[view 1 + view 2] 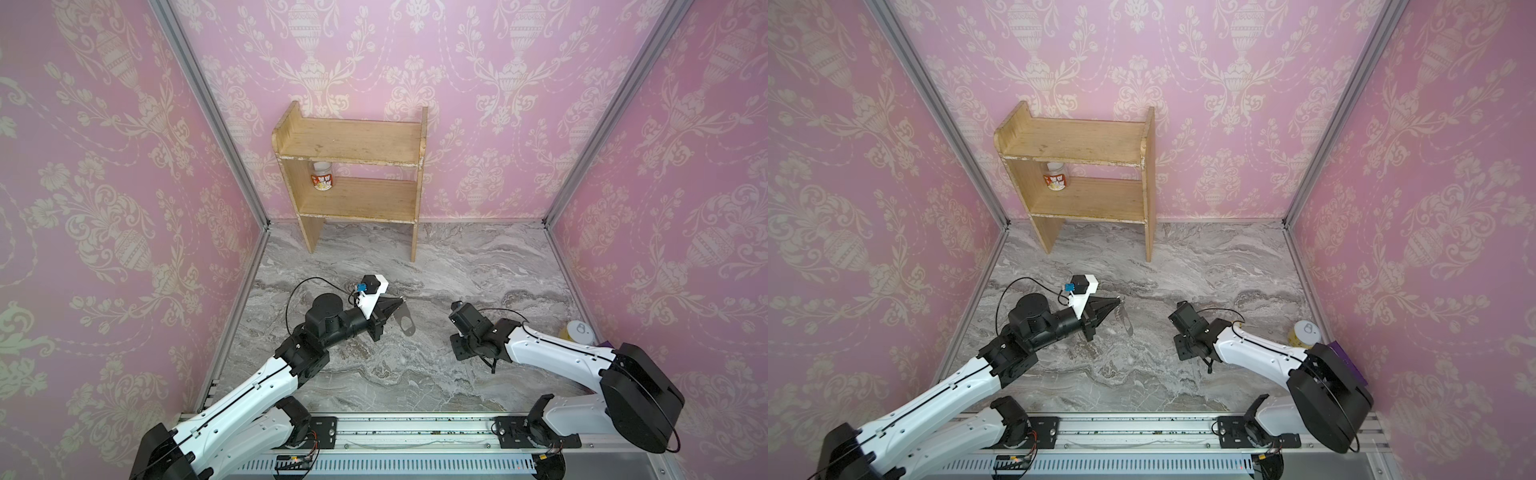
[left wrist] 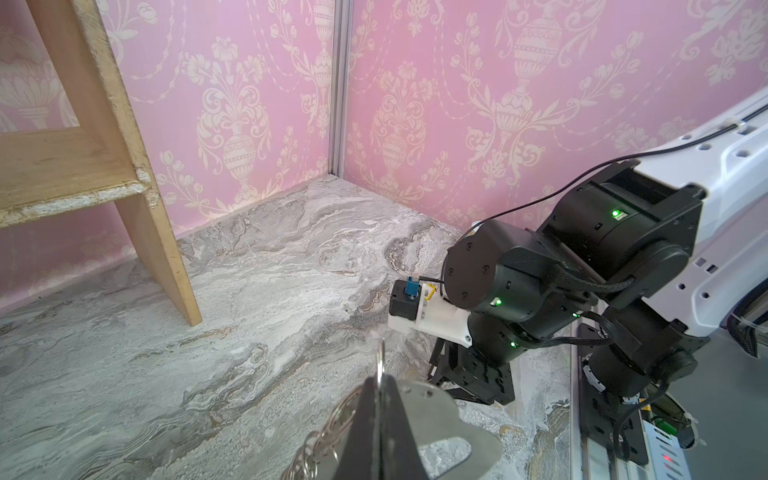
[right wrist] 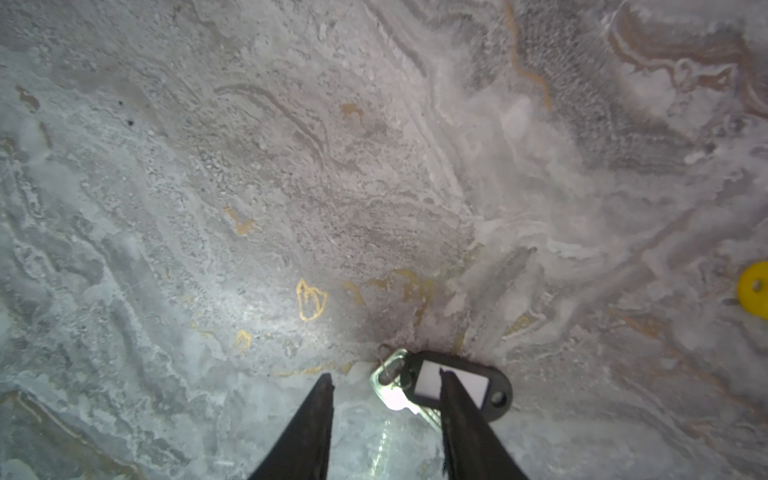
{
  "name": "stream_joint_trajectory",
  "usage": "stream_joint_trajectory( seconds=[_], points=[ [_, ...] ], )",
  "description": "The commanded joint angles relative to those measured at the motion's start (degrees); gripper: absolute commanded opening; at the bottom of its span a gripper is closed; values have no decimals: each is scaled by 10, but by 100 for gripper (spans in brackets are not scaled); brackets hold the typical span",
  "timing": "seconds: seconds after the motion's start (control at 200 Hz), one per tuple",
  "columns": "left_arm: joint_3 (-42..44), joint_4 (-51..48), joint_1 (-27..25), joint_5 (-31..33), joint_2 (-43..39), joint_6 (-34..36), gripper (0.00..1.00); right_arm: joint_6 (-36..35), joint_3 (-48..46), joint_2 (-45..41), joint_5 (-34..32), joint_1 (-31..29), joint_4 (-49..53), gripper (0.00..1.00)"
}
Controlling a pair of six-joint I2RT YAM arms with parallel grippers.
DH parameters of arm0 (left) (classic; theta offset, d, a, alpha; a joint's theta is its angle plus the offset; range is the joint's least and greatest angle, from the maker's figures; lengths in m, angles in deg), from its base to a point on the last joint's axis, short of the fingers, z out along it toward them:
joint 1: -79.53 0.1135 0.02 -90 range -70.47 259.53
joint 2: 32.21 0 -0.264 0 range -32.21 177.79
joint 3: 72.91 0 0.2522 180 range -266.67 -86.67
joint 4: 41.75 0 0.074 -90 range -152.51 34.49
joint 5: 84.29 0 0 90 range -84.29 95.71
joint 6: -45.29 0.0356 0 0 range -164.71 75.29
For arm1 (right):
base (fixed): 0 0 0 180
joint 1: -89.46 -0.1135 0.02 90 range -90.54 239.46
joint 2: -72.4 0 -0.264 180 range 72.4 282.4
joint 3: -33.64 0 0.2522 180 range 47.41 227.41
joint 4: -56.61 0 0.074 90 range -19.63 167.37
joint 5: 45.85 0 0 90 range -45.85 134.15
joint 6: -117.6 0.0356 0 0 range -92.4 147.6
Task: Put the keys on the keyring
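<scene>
Though left gripper (image 2: 380, 382) pinches keyring (image 2: 432, 409), no key is on.
Its partner, right gripper (image 3: 386, 374), hangs spread over black key (image 3: 496, 395); yellow key (image 3: 754, 291) lies near.

Quick headcount: two white-and-black robot arms (image 1: 245, 390) (image 1: 552, 349), one two-tier wooden shelf (image 1: 353, 141), one white-lidded jar with a red label (image 1: 323, 176), one pale yellow pull-tab can (image 1: 577, 332), one flat purple thing (image 1: 1345, 361). One black plastic key tag with a white window (image 3: 478, 388), one yellow plastic key tag (image 3: 754, 289). One flat grey metal keyring plate (image 2: 428, 415); its split rings (image 2: 320, 440) bunch up, can't count them.
</scene>
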Motion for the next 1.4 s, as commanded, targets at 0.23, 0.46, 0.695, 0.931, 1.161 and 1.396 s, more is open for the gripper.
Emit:
stream_joint_trajectory(
  seconds=[0.23, 0.46, 0.695, 0.931, 1.161, 1.396],
  points=[
    [-14, 3, 6, -2, -13, -7, 0, 10, 18, 46, 64, -1, -24, 41],
    [-12, 2, 6, 1, -17, -8, 0, 31, 32, 65, 132, -6, -53, 40],
    [-17, -1, 6, 1, -18, -7, 0, -31, 67, 38, 148, -3, -16, 56],
    [-16, 5, 6, -2, -16, -8, 0, -126, 85, 60, 148, 21, 16, 85],
    [-17, -1, 6, 1, -25, -8, 0, -102, 89, 120, 215, 47, 4, 93],
    [-16, -10, 6, 4, -34, -4, 0, -51, 50, 79, 231, 45, 15, 90]
  ],
)
